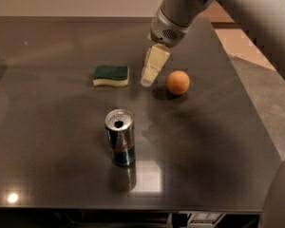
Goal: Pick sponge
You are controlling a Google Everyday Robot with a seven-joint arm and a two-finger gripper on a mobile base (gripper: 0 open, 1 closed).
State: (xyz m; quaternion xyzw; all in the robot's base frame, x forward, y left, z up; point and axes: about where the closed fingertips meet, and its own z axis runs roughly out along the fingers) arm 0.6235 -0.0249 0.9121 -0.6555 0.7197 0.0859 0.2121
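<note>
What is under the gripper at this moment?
Only bare dark grey tabletop: the pale gripper points down between the green-topped yellow sponge and the orange ball, over neither. The strip of table behind its tip is clear.

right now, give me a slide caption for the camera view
Pale two-finger gripper hangs between green-topped yellow sponge and round orange ball, opened drink can in front on dark table.

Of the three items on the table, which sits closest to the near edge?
The can, standing upright with its opened top showing. The sponge and the round orange object lie farther back, with the gripper hanging between those two.
</note>
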